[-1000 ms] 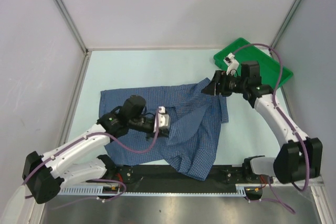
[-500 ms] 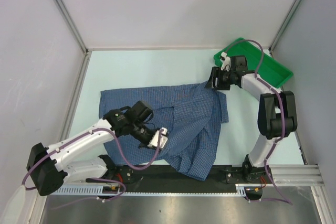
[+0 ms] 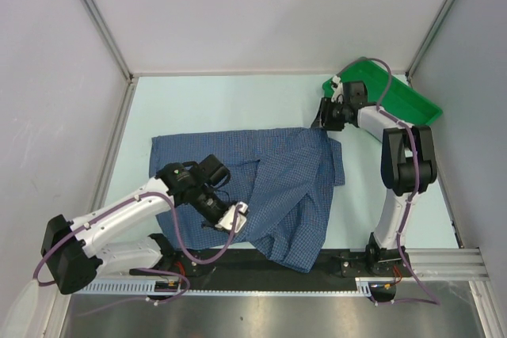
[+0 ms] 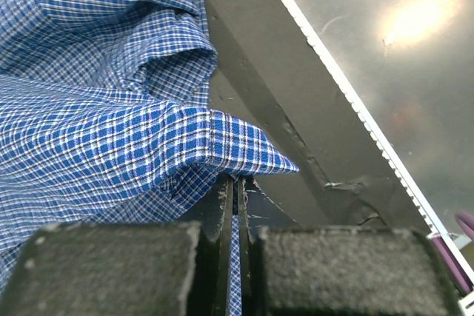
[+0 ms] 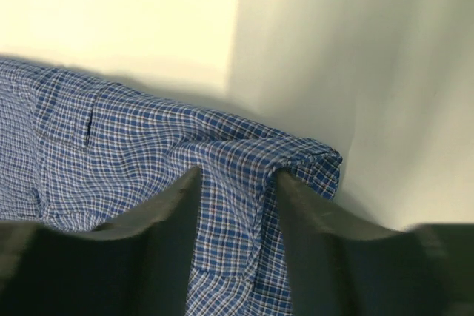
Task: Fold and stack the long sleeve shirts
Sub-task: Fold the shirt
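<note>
The long sleeve shirt (image 3: 277, 184), blue with a fine white check, lay rumpled across the middle of the counter (image 3: 206, 104). Its body ran from 9 o'clock toward the centre, and a loose flap trailed down to 6 o'clock. No neat fold showed anywhere. The cloth was creased and doubled over itself unevenly, and only one shirt was in sight, so I judged the task to be near its start, with the folding and all the stacking left to do.

The left hand (image 4: 237, 183) was at the shirt's 7 o'clock edge. Its fingers were pressed together on a thin strip of cloth just below a stitched hem corner that jutted out above them. The right hand (image 5: 235, 183) was at the shirt's 1 o'clock corner, half spread. Its fingers (image 5: 174, 205) stood either side of a raised ridge of cloth and touched it, though a firm pinch could not be made out.

A green tray (image 3: 400, 100) sat at 2 o'clock on the counter, just behind the right hand and apart from the shirt. At 6 o'clock the trailing flap draped onto the black rail (image 3: 348, 263) that carries the arm bases. That edge seemed likely to snag or drag if the cloth were pulled flat. The left arm also lay across the shirt's near side.
</note>
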Robot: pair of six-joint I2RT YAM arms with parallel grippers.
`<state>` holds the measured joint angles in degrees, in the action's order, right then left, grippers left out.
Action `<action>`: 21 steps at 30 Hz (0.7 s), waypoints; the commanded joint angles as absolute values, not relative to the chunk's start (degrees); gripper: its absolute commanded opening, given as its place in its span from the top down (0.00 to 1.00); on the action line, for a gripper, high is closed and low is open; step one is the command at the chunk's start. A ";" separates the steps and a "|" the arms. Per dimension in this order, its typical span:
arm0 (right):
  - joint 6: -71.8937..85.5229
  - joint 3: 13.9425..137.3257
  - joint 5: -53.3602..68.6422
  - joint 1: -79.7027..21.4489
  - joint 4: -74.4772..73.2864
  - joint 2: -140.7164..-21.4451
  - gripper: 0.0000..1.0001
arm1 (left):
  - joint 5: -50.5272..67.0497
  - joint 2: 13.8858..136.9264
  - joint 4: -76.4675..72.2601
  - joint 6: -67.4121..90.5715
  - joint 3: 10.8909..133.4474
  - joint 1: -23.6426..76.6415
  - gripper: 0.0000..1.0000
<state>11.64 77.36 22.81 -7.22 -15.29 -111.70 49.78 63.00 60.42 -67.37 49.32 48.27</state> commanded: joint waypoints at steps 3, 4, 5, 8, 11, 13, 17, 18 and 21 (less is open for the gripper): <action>11.69 78.14 21.27 -5.89 -13.62 -111.89 0.78 | 52.56 62.58 63.37 -71.54 51.77 48.69 1.00; 11.52 77.70 20.49 -5.63 -13.62 -111.28 0.86 | 52.47 62.49 63.37 -71.54 51.77 48.69 1.00; 11.43 77.26 20.22 -4.93 -13.88 -110.83 0.96 | 52.38 62.49 63.28 -71.46 51.77 48.69 1.00; 9.50 75.33 18.37 -4.40 -15.02 -109.34 1.00 | 52.56 62.40 63.02 -70.67 51.59 48.69 1.00; 7.48 73.13 16.97 -3.87 -15.55 -108.37 1.00 | 52.56 62.49 62.32 -68.83 51.50 48.69 1.00; 6.59 72.07 16.44 -3.87 -15.47 -108.46 1.00 | 52.56 62.49 61.79 -67.86 51.42 48.69 1.00; 6.94 72.51 16.61 -3.96 -14.59 -109.60 0.99 | 52.91 62.32 57.50 -63.03 50.37 48.60 1.00; 7.03 72.94 16.70 -4.04 -14.24 -109.69 0.98 | 52.82 62.14 56.26 -59.62 50.01 48.60 1.00; 6.42 74.18 16.87 -4.30 -13.89 -109.60 0.91 | 53.17 61.35 50.64 -51.70 48.34 48.17 1.00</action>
<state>8.10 72.01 18.09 -4.03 -15.88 -111.18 49.80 62.94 57.76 -61.63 49.25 48.27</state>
